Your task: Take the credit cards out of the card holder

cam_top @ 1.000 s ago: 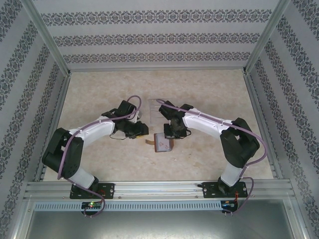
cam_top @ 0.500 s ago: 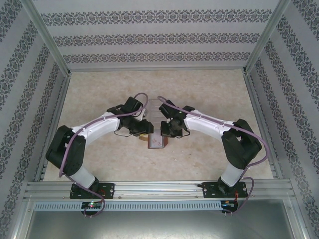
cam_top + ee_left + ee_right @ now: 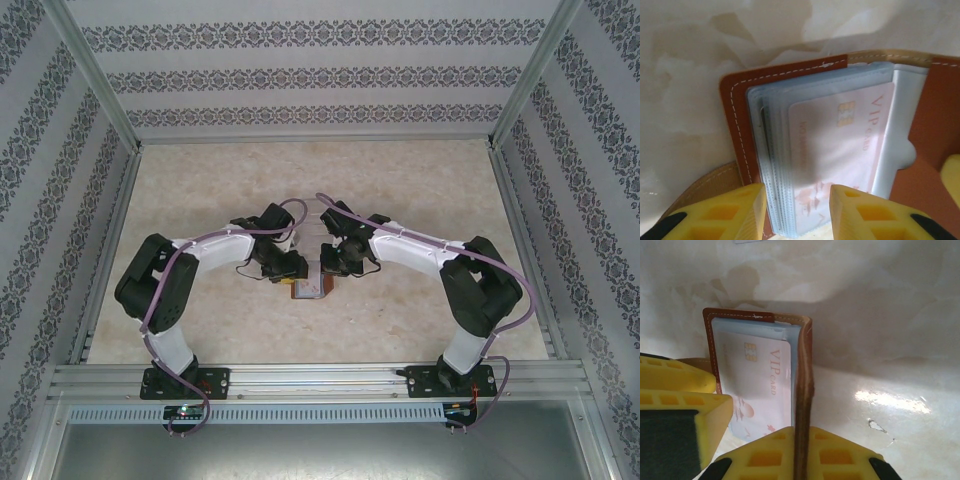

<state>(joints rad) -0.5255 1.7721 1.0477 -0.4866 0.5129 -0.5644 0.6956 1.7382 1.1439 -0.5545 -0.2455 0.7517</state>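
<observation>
Patterned walls are boxing in the pale marbled bench (image 3: 430,190). The card holder (image 3: 312,289) is lying on it about midway between the left and right edges, nearer the near edge than the far one.

Compared with a second ago, the left arm is reaching a little farther inward. Its end effector, which was off to the left of the holder, is now hovering right at it. The holder itself is sitting slightly closer to the left edge than before. Both arms are now meeting over the wallet, so I am reading the opening step as done and the pull-out as just starting. No card is out yet.

The right end effector (image 3: 801,440) is clenching the leather cover and holding it up on edge, so the clear sleeves (image 3: 771,165) are lying exposed. The left end effector (image 3: 797,200) is standing released, with its fingers spread at the end of the sleeve stack nearest its camera. The whitish card (image 3: 840,145), lettered in pink, is sitting inside the top sleeve. It is lying directly ahead of the gap between those fingers, with its lower edge just reaching between them. A dark sliver (image 3: 765,137) deeper in the stack may be the second card, but I cannot tell.
</observation>
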